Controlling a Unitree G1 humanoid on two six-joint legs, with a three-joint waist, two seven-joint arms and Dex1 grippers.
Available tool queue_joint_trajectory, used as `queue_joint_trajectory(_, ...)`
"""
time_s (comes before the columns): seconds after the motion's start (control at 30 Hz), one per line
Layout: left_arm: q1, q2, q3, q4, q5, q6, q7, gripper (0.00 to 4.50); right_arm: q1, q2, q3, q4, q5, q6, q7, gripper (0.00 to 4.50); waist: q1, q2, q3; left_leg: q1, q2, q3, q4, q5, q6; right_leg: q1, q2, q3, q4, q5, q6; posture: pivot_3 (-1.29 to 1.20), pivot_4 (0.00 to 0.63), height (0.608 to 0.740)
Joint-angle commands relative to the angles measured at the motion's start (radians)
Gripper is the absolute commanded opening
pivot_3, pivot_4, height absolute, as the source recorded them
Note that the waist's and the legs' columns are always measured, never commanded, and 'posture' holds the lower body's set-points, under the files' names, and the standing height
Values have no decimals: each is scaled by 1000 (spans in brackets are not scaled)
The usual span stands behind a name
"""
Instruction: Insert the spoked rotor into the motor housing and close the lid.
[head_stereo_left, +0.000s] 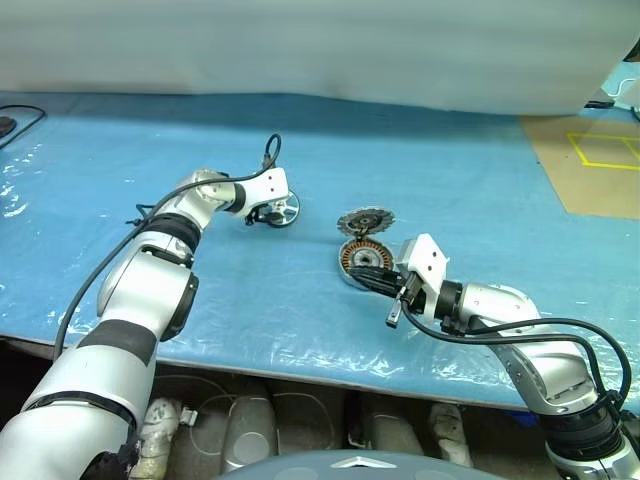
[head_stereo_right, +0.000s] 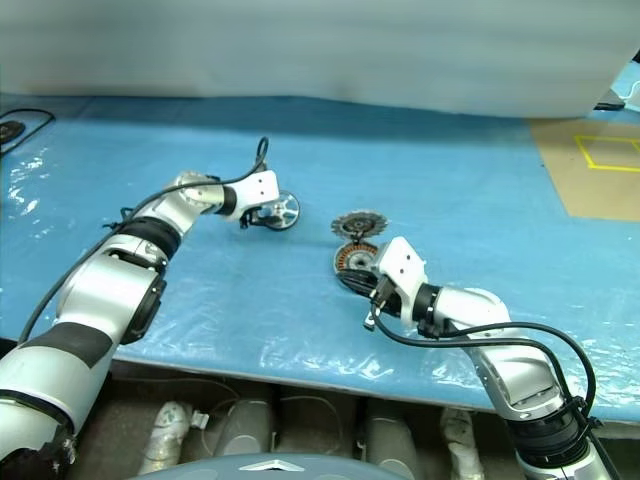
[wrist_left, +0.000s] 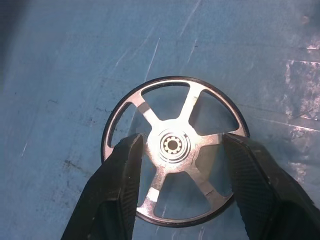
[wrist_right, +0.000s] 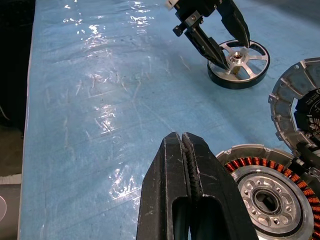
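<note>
Your left claw (wrist_left: 175, 165) straddles the spoked rotor (head_stereo_left: 285, 208) lying flat on the blue worktop (head_stereo_left: 470, 180), fingers parted and not yet pinching, with the motor housing (head_stereo_left: 362, 262) at four o'clock from it, beside your shut, empty right claw (head_stereo_left: 397, 312).

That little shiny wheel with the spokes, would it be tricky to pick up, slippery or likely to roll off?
Probably slippery: the spoked rotor is polished metal, so the left gripper fingers, set either side of the hub, have little to bite on. It looks stiff, and light because of its open spokes. Lying flat on the blue sheet it should stay put; dropped on edge, it could roll.
</note>
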Motion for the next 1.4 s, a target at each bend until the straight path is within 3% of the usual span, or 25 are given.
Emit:
queue_joint_trajectory(0.03, -45, 25, -16, -2, 29, -12, 10, 2635, -6, -7, -3, -12, -6, -17, 3, 11, 0, 0, 0, 0, 0, 0, 0, 0, 0, 0, 0, 0, 0, 0, 0, 0, 150, 740)
queue_joint_trajectory(0.33, -38, 24, -24, 4, 49, -17, -16, 2635, 19, -9, -1, -19, -25, -29, 3, 11, 0, 0, 0, 0, 0, 0, 0, 0, 0, 0, 0, 0, 0, 0, 0, 0, 150, 740)
queue_joint_trajectory(1.17, 7, 4, -74, 31, 132, 1, 99, 2635, 32, -12, 5, -29, -39, -20, -38, 11, 0, -1, 0, 0, 0, 0, 0, 0, 0, 0, 0, 0, 0, 0, 0, 0, 150, 740)
queue_joint_trajectory(1.3, 16, 6, -50, 26, 105, -6, 78, 1767, 37, -14, 3, -10, -46, -41, -28, 0, 0, -1, 0, 0, 0, 0, 0, 0, 1, 0, 0, 0, 0, 0, 0, 0, 150, 740)
queue_joint_trajectory(1.4, 18, 1, -41, 25, 95, 10, 84, 1741, 40, -13, 6, -1, -53, -53, -25, 0, 0, -1, 0, 1, 0, 0, 0, -1, 1, 0, 0, 0, 0, 0, 0, 0, 150, 740)
